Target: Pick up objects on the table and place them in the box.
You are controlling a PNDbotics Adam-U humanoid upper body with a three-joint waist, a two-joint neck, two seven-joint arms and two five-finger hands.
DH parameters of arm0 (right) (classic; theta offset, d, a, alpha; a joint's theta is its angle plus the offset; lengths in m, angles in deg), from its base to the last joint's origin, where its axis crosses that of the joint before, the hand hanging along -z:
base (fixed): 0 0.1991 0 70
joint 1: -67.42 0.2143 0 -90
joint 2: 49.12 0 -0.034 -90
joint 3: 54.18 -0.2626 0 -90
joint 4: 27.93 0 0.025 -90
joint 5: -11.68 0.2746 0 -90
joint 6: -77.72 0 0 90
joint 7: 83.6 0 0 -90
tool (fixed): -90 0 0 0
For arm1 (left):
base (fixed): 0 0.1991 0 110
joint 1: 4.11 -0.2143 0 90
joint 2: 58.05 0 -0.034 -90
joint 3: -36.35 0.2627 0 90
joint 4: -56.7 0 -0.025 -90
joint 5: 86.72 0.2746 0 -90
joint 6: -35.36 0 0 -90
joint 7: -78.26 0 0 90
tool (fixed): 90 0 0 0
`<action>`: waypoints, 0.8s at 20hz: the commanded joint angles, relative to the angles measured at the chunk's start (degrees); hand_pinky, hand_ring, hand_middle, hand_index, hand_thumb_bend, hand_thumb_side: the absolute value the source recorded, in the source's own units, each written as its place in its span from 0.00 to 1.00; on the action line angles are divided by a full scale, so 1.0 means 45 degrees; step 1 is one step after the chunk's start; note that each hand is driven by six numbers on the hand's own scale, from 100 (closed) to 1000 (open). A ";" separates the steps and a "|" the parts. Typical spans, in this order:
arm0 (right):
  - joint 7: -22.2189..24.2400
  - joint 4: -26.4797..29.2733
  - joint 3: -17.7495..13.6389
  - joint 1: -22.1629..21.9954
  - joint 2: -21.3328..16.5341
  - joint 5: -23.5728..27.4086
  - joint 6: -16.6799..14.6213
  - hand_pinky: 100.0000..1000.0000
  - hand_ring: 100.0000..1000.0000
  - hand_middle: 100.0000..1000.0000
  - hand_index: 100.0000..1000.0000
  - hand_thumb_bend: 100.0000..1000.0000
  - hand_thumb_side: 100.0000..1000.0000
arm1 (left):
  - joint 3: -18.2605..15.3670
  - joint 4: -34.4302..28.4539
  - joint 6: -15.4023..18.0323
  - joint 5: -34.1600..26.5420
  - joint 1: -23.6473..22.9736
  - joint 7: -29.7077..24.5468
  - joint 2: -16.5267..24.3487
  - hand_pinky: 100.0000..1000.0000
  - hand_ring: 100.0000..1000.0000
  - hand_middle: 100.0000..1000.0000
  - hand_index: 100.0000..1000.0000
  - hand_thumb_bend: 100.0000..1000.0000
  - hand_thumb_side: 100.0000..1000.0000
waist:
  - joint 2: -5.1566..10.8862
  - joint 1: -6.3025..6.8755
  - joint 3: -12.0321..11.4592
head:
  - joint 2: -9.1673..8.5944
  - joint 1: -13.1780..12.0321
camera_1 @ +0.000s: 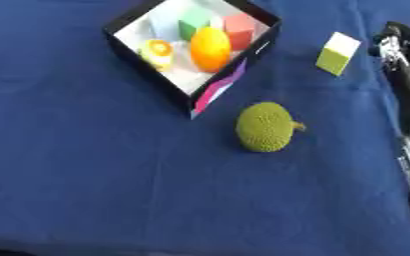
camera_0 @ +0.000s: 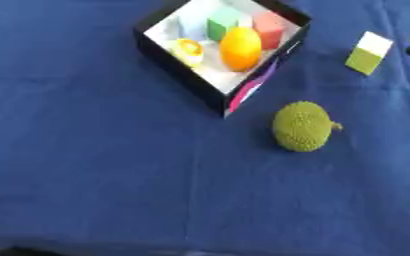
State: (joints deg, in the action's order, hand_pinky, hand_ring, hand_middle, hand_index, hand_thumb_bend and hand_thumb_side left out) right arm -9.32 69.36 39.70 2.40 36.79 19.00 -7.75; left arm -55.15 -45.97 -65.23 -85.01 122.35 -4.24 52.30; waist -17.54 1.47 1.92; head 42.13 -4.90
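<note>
Two objects were left on the blue cloth (camera_0: 86,175) when I checked: a bumpy green fruit (camera_0: 303,126) with a short stem, and a small block (camera_0: 368,52), white on top and yellow-green on its side. The box (camera_0: 169,57), black-walled with a white floor, already held several things: an orange oval (camera_0: 240,48), a small yellow piece (camera_0: 189,50), a green block (camera_0: 221,27), a red block (camera_0: 269,27), and a pale shape at the back I could not make out. By my count the job was well past half done.

My right hand (camera_1: 394,42) showed at the right edge of the right eye view (and just barely at that of the left eye view), arm running down that side; I could not tell how its fingers stood. The white and yellow-green block lay just beside those fingers, toward the box, not touched. The bumpy fruit sat farther from them, nearer me and close to the box's front corner. My left hand was nowhere in view.

I judged the block the likely next pick.
</note>
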 commanded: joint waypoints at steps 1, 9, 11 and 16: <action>-0.0104 0.0318 -0.0174 0.0122 -0.0365 0.0021 -0.0019 0.98 0.74 0.69 0.84 0.00 0.65 | -0.0919 -0.0906 0.0160 -0.1268 -0.0919 0.2154 -0.0412 0.66 0.71 0.75 0.80 0.00 0.49 | 0.0595 -0.0200 -0.0034 | -0.0208 0.0140; -0.0054 0.0365 -0.0129 0.0253 -0.0167 0.0041 0.0062 0.98 0.74 0.69 0.85 0.00 0.66 | -0.1687 -0.0709 0.0641 -0.1890 -0.2824 0.4232 -0.2082 0.66 0.73 0.77 0.84 0.00 0.53 | 0.0495 -0.0511 -0.0045 | -0.0242 0.0215; -0.0123 0.0351 -0.0117 0.0271 -0.0051 0.0060 0.0111 0.98 0.75 0.71 0.85 0.00 0.66 | -0.1815 -0.0408 0.0937 -0.2080 -0.3011 0.4657 -0.2380 0.66 0.73 0.77 0.84 0.00 0.52 | 0.0493 -0.0585 -0.0005 | -0.0171 0.0137; -0.0198 0.0428 0.0162 0.0233 -0.0177 -0.0024 0.0334 0.99 0.78 0.74 0.87 0.00 0.66 | -0.2063 0.0674 0.1957 -0.2613 -0.3393 0.5500 -0.2777 0.66 0.74 0.78 0.86 0.00 0.60 | 0.0545 -0.0763 0.0080 | -0.0005 0.0184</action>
State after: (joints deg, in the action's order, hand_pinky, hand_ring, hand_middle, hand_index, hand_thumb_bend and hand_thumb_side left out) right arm -10.09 69.70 40.44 2.81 37.35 19.03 -6.56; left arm -63.45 -43.28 -57.51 -96.15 106.83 19.69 39.11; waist -17.54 -1.35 2.24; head 41.89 -4.17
